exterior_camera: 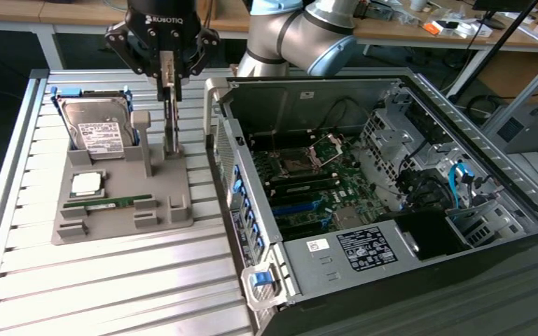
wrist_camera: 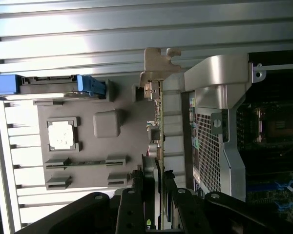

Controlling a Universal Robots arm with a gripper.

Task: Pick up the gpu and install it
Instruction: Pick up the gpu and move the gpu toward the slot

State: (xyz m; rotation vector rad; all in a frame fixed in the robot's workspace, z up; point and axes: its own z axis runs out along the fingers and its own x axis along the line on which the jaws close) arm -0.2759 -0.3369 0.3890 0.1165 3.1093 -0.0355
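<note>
The gpu [exterior_camera: 169, 115] is a thin dark card seen edge-on, standing upright over the grey parts holder [exterior_camera: 120, 210] on the exterior view's left. Its lower end is at the holder's upright post; I cannot tell whether it still touches the holder. My gripper [exterior_camera: 166, 73] is shut on the card's upper edge, one finger on each face. In the wrist view the gpu [wrist_camera: 156, 126] runs as a narrow strip away from my gripper [wrist_camera: 154, 178], with its silvery bracket [wrist_camera: 156, 66] at the far end. The open computer case [exterior_camera: 372, 175] lies beside the holder, motherboard [exterior_camera: 307, 175] exposed.
On the holder lie a silver hard drive [exterior_camera: 96, 129] in blue rails, a small square chip [exterior_camera: 87, 183] and a green memory stick [exterior_camera: 110, 201]. The case's raised metal rim [wrist_camera: 219, 97] stands close beside the card. Everything rests on a slatted aluminium table [exterior_camera: 110, 287].
</note>
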